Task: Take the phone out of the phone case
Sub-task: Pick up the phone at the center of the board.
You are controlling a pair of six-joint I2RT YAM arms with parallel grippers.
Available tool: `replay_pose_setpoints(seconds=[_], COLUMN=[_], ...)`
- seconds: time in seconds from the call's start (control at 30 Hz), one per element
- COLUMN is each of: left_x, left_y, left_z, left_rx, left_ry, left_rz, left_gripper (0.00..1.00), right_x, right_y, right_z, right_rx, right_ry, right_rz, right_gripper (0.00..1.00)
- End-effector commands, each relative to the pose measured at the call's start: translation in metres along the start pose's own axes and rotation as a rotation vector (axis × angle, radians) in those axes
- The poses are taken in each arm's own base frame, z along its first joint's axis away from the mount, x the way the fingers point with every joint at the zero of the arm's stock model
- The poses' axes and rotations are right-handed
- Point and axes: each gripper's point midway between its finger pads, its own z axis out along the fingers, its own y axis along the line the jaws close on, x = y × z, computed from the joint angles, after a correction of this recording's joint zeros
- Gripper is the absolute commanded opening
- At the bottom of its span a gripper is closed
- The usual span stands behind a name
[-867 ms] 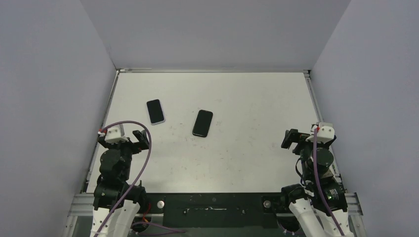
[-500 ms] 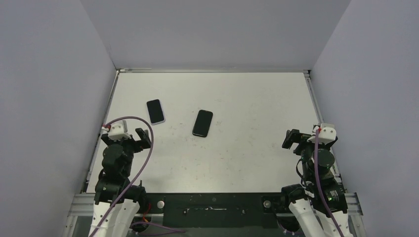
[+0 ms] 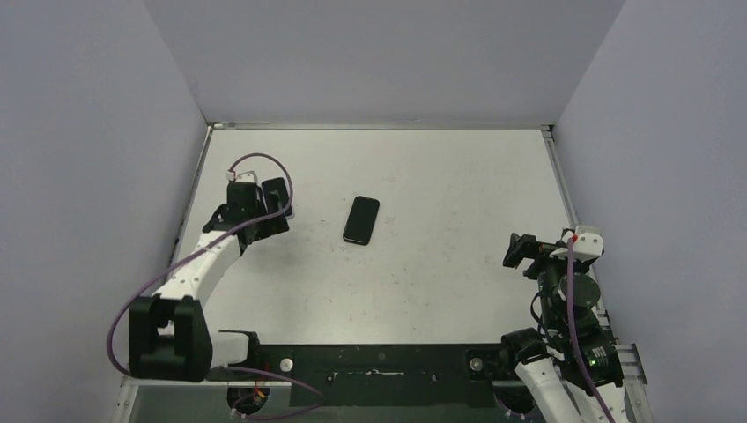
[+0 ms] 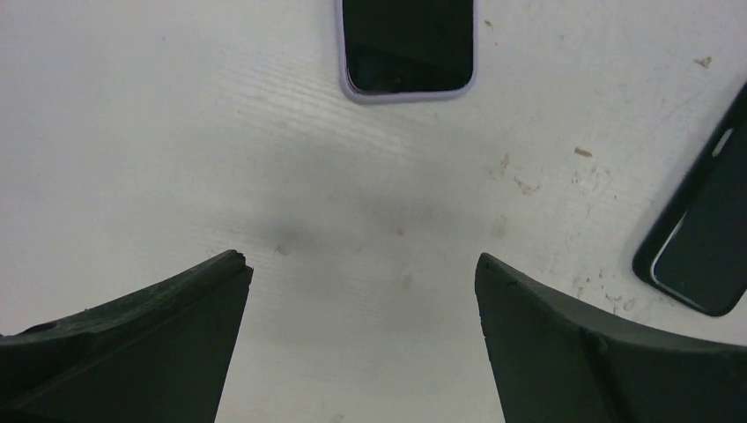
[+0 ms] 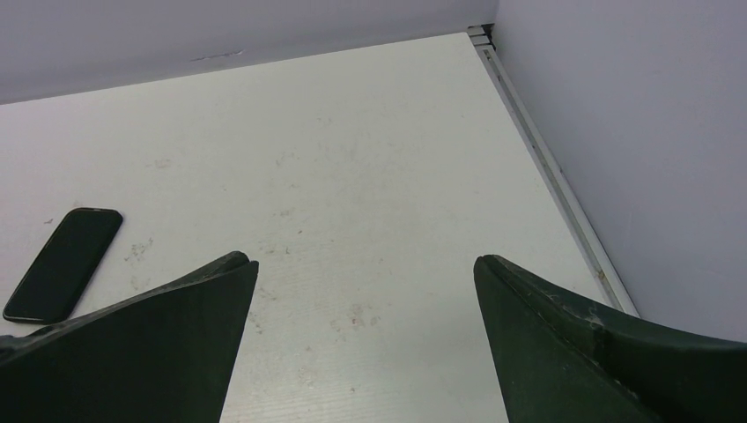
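Observation:
A phone with a dark screen in a pale lilac case point(image 4: 407, 44) lies flat on the white table, just ahead of my left gripper point(image 4: 357, 264). That gripper is open and empty, above bare table. In the top view the left gripper point(image 3: 269, 208) hovers over this phone and hides part of it. A second, black phone point(image 3: 361, 219) lies to the right; it also shows in the left wrist view point(image 4: 705, 238) and the right wrist view point(image 5: 62, 264). My right gripper point(image 3: 524, 251) is open and empty near the right edge, and its wrist view point(image 5: 366, 264) shows only table between the fingers.
Grey walls enclose the table point(image 3: 423, 282) on three sides. A metal rail point(image 5: 564, 194) runs along its right edge. The left arm's purple cable point(image 3: 176, 264) loops beside the arm.
My left arm has swung out from its folded pose near the base and now reaches forward over the lilac-cased phone. The right arm has barely moved. Both phones lie where they were.

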Motion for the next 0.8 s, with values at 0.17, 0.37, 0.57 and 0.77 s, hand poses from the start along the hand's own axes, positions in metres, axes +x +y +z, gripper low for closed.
replay_pose_setpoints(seconds=[0.17, 0.37, 0.57, 0.77], left_x=[-0.078, -0.077, -0.080, -0.074], left_y=[-0.022, -0.018, -0.011, -0.015], left_z=[0.064, 0.115, 0.136, 0.153], left_rx=[0.018, -0.095, -0.245, -0.265], left_ry=[0.029, 0.134, 0.136, 0.159], left_rz=[-0.105, -0.125, -0.060, -0.051], left_gripper=[0.97, 0.97, 0.97, 0.97], right_x=[-0.015, -0.014, -0.012, -0.010], right_y=[0.003, 0.002, -0.001, -0.001], right_z=[-0.001, 0.002, 0.005, 0.011], right_rx=[-0.009, -0.003, 0.014, 0.014], right_ry=[-0.047, -0.037, -0.032, -0.014], right_rz=[0.027, 0.022, 0.020, 0.000], right_gripper=[1.00, 1.00, 1.00, 1.00])
